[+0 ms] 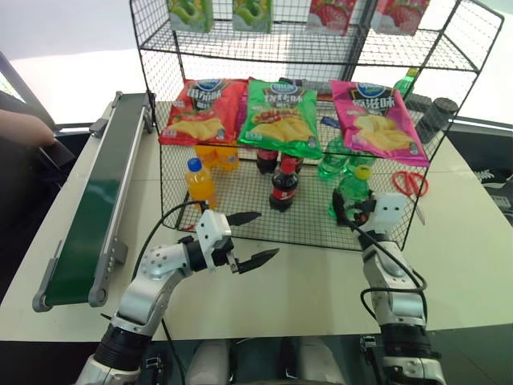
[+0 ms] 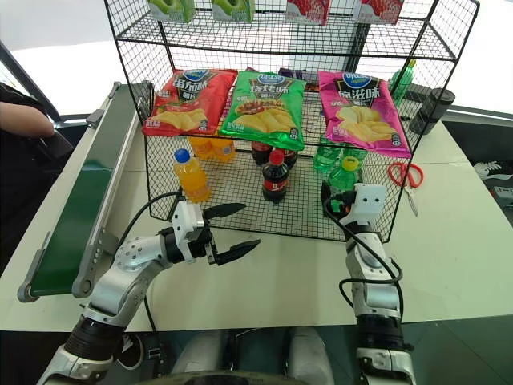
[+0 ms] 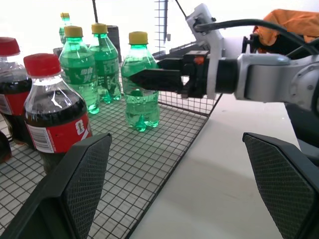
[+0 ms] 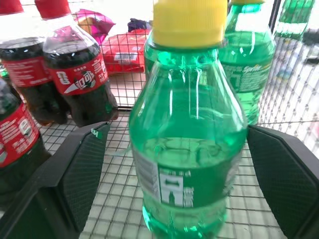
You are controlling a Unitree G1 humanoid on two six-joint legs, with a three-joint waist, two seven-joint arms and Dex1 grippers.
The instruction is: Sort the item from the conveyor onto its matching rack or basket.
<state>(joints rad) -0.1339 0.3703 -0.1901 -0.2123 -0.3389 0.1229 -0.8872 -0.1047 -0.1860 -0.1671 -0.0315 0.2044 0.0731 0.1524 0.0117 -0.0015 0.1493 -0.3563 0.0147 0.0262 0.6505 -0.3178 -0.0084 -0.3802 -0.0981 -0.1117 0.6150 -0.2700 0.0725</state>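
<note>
The item, a green bottle (image 4: 189,149) with a yellow cap, stands upright on the mesh floor of the basket (image 1: 309,218), near its right front corner. My right gripper (image 4: 177,132) is open, one finger on each side of the bottle, with a gap showing beside one pad (image 4: 75,174). From the left wrist view the same bottle (image 3: 142,107) stands with the right gripper (image 3: 144,79) level at its shoulder. Over the table in front of the basket, my left gripper (image 1: 267,234) is open and holds nothing. The conveyor (image 1: 96,200) runs along the table's left side with a bare belt.
In the basket stand an orange-drink bottle (image 1: 199,183), cola bottles (image 1: 283,184) and more green bottles (image 1: 333,164). Chip bags (image 1: 280,116) lie on the shelf above. Red scissors (image 1: 409,183) lie right of the rack. A person's arm (image 1: 24,128) rests at the far left.
</note>
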